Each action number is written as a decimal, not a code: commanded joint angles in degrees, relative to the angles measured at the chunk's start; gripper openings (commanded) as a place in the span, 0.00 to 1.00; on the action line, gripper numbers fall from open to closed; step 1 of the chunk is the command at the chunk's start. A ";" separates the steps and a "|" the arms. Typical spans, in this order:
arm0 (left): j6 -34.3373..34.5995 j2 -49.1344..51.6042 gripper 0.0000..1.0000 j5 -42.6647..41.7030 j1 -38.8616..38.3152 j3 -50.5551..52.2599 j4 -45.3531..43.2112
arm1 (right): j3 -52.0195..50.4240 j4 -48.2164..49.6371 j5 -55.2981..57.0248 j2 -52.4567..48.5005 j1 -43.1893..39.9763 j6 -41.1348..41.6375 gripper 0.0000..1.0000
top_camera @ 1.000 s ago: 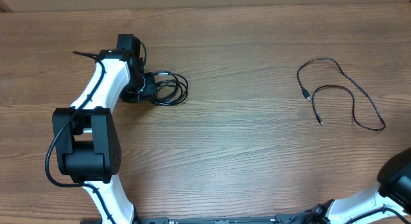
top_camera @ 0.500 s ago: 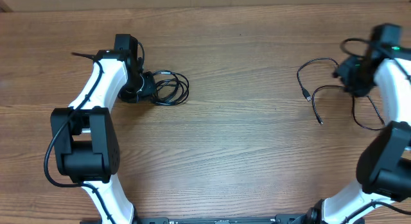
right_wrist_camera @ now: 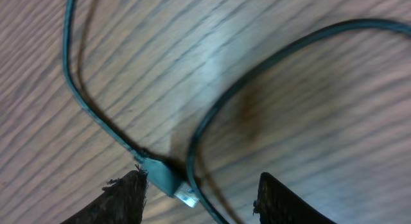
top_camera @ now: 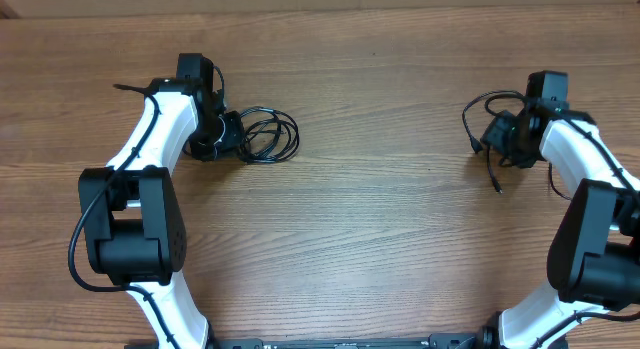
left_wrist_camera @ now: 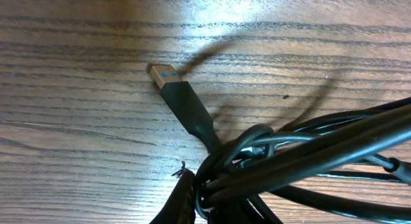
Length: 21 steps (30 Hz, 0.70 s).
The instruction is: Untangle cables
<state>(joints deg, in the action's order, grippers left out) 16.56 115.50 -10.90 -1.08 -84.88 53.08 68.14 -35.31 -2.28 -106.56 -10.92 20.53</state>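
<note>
A coiled bundle of thin black cables (top_camera: 265, 136) lies on the table at the left. My left gripper (top_camera: 228, 135) is shut on its left side. The left wrist view shows the pinched strands (left_wrist_camera: 270, 166) and a loose USB plug (left_wrist_camera: 168, 83) flat on the wood. A second thin black cable (top_camera: 478, 129) lies looped at the right. My right gripper (top_camera: 495, 136) is open above it. The right wrist view shows that cable's small plug (right_wrist_camera: 168, 180) and a strand (right_wrist_camera: 257, 70) between the spread fingers (right_wrist_camera: 199, 192), not gripped.
The wooden table (top_camera: 380, 219) runs across the whole view. Both white arms reach in from the front edge, the left one (top_camera: 150, 149) and the right one (top_camera: 585, 169). Nothing else stands on the table.
The right arm has swung in from the bottom right corner and moved left over the right cable. The left gripper has shifted the coiled bundle slightly to the right.
</note>
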 commanded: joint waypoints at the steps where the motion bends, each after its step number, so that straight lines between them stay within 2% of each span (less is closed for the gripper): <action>1: -0.24 -0.39 0.05 -1.20 -0.13 0.42 -0.59 | -2.45 3.26 -3.43 0.17 1.14 -1.11 0.55; 6: -0.24 -0.39 0.05 -1.20 -0.13 0.42 -0.63 | -6.54 12.90 -3.48 0.13 1.68 -1.09 0.47; 9: -0.24 -0.39 0.05 -1.20 -0.13 0.42 -0.63 | -8.76 17.57 -3.39 0.13 1.86 -1.22 0.47; 18: -0.24 -0.39 0.05 -1.22 -0.13 0.42 -0.63 | -12.48 23.04 -3.39 0.04 3.58 -3.28 0.47; 21: -0.22 -0.39 0.05 -1.22 -0.13 0.42 -0.61 | -12.48 23.50 -3.08 0.04 4.85 -6.08 0.42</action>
<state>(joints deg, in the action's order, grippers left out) 16.53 115.50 -11.38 -1.08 -84.82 52.66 56.60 -12.12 -5.10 -106.56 -7.66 18.33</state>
